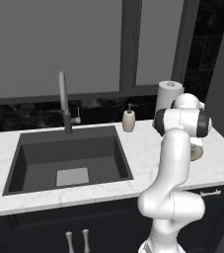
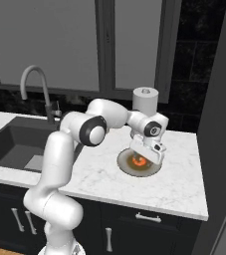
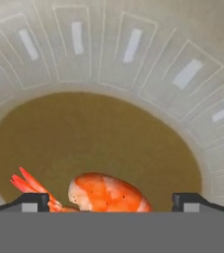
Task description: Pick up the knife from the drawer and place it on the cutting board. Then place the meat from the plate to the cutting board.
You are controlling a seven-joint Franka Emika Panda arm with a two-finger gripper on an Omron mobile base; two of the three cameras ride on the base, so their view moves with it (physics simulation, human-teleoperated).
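The meat (image 3: 106, 192) is a small curved orange-red piece with a fanned tail, lying on the brown centre of a round plate (image 3: 133, 49) with a white patterned rim. My gripper (image 3: 111, 201) hangs just above it, open, with one fingertip on each side of the meat and neither touching it. From the right base view the gripper (image 2: 143, 155) points down over the plate (image 2: 125, 164) on the marble counter, the meat (image 2: 139, 161) glowing orange beneath it. The knife and the cutting board are out of view.
A paper towel roll (image 2: 145, 101) stands just behind the plate. A soap dispenser (image 1: 129, 120), a tap (image 1: 63, 101) and a dark sink (image 1: 69, 158) lie to the left. Below the counter a black drawer front with a silver handle (image 2: 148, 217) is shut. A dark wall bounds the right.
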